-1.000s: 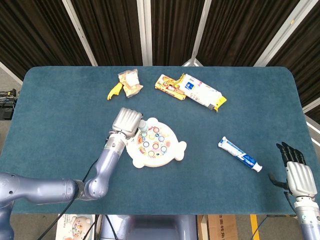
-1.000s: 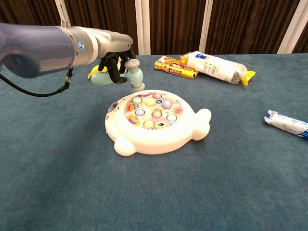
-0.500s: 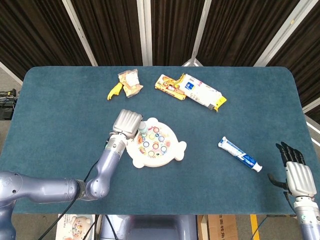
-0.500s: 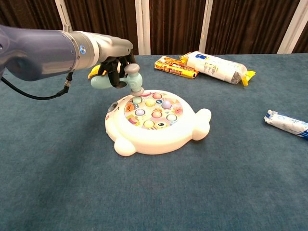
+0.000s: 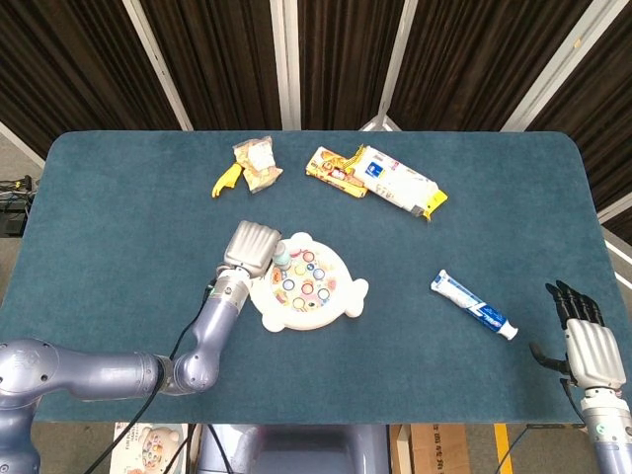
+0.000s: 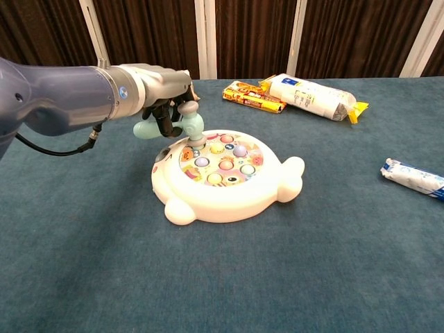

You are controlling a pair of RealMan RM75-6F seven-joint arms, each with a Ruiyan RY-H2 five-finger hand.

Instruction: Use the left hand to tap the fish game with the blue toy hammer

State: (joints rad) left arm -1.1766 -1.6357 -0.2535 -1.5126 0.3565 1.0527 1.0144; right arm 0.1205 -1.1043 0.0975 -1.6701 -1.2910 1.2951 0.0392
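Here, pale-blue hammer (image 6: 182, 125) on white fish game (image 6: 225, 180).

Dark teal felt-covered table (image 5: 118, 207) with rounded corners fills most of the head view; dark pleated curtains (image 5: 217, 59) run across the top of the frame behind it, split by pale slanted frame bars (image 5: 286, 59); grey floor shows at upper left and far right edges; cardboard box (image 5: 434, 462) and a yellow floor stripe (image 5: 502, 461) at the bottom edge; even, flat light
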